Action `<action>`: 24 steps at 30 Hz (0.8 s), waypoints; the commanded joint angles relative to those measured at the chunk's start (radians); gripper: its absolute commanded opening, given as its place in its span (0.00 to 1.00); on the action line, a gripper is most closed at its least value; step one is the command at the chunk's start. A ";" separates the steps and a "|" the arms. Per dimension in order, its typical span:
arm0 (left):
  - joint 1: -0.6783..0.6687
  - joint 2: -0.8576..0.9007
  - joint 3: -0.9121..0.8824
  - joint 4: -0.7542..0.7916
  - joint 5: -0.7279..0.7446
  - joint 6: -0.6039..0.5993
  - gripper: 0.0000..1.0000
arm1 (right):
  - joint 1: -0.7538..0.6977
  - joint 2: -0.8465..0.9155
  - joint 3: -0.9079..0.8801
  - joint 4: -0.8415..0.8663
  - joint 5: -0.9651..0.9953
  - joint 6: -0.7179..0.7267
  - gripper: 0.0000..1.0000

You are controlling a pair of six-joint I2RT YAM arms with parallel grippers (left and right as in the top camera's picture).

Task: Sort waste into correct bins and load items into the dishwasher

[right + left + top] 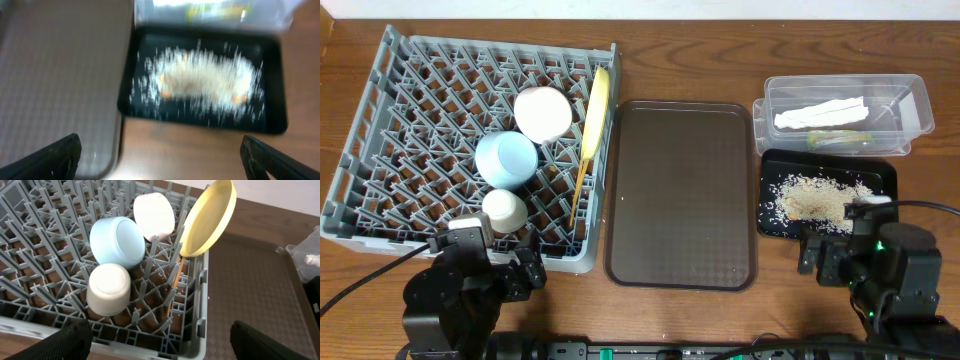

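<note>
Overhead, the dish rack [380,130] is sitting along the bench's left edge, holding the white bowl [542,113], light blue bowl [506,158], cup [504,209], yellow plate [596,110] and chopsticks [580,182]. By the right edge, the clear tub [912,108] is holding the napkin [818,115] and wrapper [840,138], and the black tray [882,176] is carrying the crumbs [815,198]. The task is looking unfinished. The left gripper [160,337] and right gripper [162,157] are hovering at the near edge, jaws spread, empty.

The grey dish rack [430,110] fills the upper left of the overhead view. In it a white bowl [542,113], a light blue bowl [506,159] and an off-white cup [504,209] sit bottoms showing. A yellow plate [596,110] stands on edge along the right side, with chopsticks [580,185] slotted below it. At far right the clear tub [910,105] holds a napkin [820,114] and a wrapper [840,138]. Just below, the black tray [885,175] carries rice crumbs [815,197].
</note>
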 commanded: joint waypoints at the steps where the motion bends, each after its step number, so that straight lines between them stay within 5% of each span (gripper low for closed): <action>1: -0.001 -0.002 -0.012 0.000 0.010 0.017 0.91 | 0.026 -0.082 -0.066 0.135 0.018 -0.072 0.99; 11: -0.001 -0.002 -0.012 -0.001 0.010 0.017 0.91 | 0.029 -0.472 -0.471 0.731 -0.011 -0.077 0.99; 19: -0.001 -0.002 -0.012 -0.001 0.010 0.017 0.91 | 0.029 -0.567 -0.728 1.153 -0.015 -0.077 0.99; 24: -0.001 -0.002 -0.012 0.000 0.010 0.017 0.91 | 0.029 -0.567 -0.793 1.258 -0.014 -0.080 0.99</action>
